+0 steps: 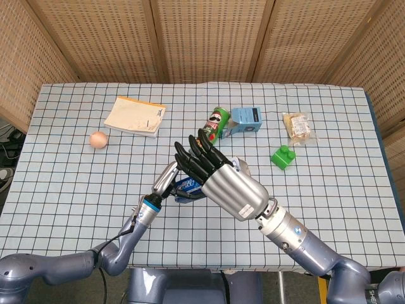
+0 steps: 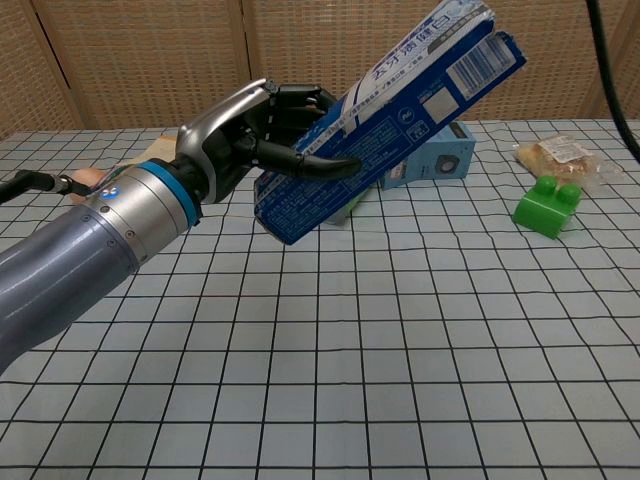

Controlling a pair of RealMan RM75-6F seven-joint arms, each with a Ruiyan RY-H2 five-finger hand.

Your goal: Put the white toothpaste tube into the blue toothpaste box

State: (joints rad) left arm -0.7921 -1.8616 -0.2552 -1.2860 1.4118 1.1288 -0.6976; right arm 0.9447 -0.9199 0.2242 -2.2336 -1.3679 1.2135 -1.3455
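Observation:
My left hand (image 2: pixel 245 135) grips the lower half of the blue toothpaste box (image 2: pixel 390 100) and holds it in the air, tilted up to the right. The box's upper end (image 2: pixel 478 22) reaches the top of the chest view. In the head view my left hand (image 1: pixel 166 182) holds the box (image 1: pixel 188 185), which mostly hides behind my right hand (image 1: pixel 224 183). That hand has its dark fingers (image 1: pixel 195 152) spread upward with nothing seen in them. No separate white toothpaste tube shows in either view.
Behind the hands lie a green chip can (image 1: pixel 215 123), a small light-blue carton (image 1: pixel 245 118), a green block (image 1: pixel 283 156) and a snack packet (image 1: pixel 297 126). A booklet (image 1: pixel 135 116) and an egg (image 1: pixel 97 139) sit at the far left.

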